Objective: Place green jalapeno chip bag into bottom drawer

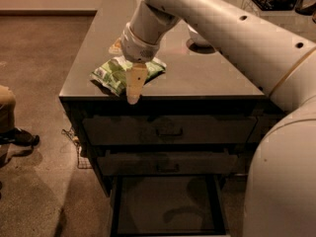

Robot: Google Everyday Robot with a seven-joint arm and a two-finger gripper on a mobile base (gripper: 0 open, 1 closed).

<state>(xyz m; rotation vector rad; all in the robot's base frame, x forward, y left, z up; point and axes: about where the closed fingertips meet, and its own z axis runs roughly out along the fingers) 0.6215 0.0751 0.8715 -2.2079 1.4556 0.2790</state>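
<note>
The gripper (133,96) hangs tip-down at the front edge of the counter (212,75), against the near side of the chip bag (109,75). It shows as one tapered cream shape, but it is fully open and does not have hold of the bag. The bag lies flat on the counter's front left corner, spreading from about 9 to 1 o'clock of the gripper's tip.

The step in hand looks like the grasp. To do it well, pinch a raised fold of the bag instead of pressing on it, since crinkly film slips. Then lift clear of the edge before swinging down to the open bottom drawer (165,206), at about 5 o'clock and well below, past the two shut drawers.

The arm (222,28) hides the bag's middle and most of a white bowl (196,37) at 1 o'clock. The bottom drawer's front is cut off by the lower border.
</note>
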